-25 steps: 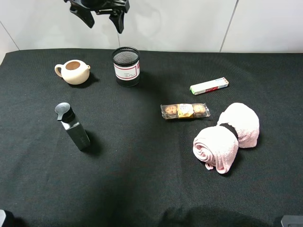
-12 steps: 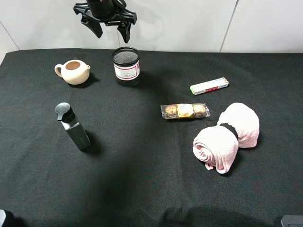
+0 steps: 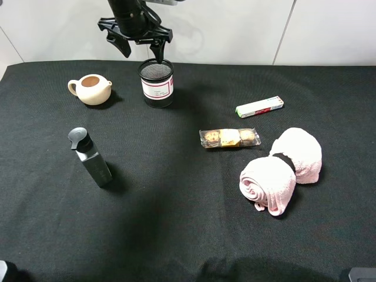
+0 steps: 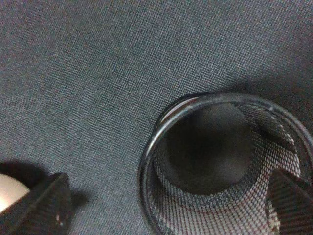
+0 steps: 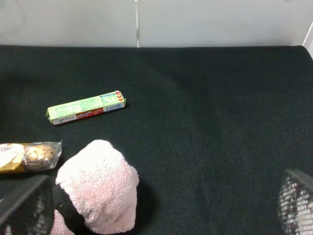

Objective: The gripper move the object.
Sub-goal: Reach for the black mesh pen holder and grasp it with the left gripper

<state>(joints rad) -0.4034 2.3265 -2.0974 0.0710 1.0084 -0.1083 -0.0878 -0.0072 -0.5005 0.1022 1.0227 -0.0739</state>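
Note:
The black wire-mesh pen cup point(image 3: 157, 83) with its red-edged white label stands upright at the back left of the black cloth. My left gripper point(image 3: 141, 50) hangs open just above and behind it. One finger point(image 3: 157, 51) is over the cup's rim, the other point(image 3: 124, 46) is left of the cup. In the left wrist view the cup's open mouth point(image 4: 215, 147) is at the lower right. One fingertip point(image 4: 288, 198) is over its inside and the other point(image 4: 44, 205) is outside the wall. My left gripper point(image 4: 166, 208) touches nothing. My right gripper point(image 5: 161, 210) is open and empty, high at the front right.
A cream teapot point(image 3: 91, 89) sits left of the cup. A dark grey square bottle point(image 3: 91, 157) stands nearer the front left. A green gum pack point(image 3: 259, 107), a chocolate pack point(image 3: 230, 138) and a rolled pink towel point(image 3: 281, 169) lie on the right.
My left gripper has come down and slightly right, from high above the cup to its rim. The cup and the other things have not moved.

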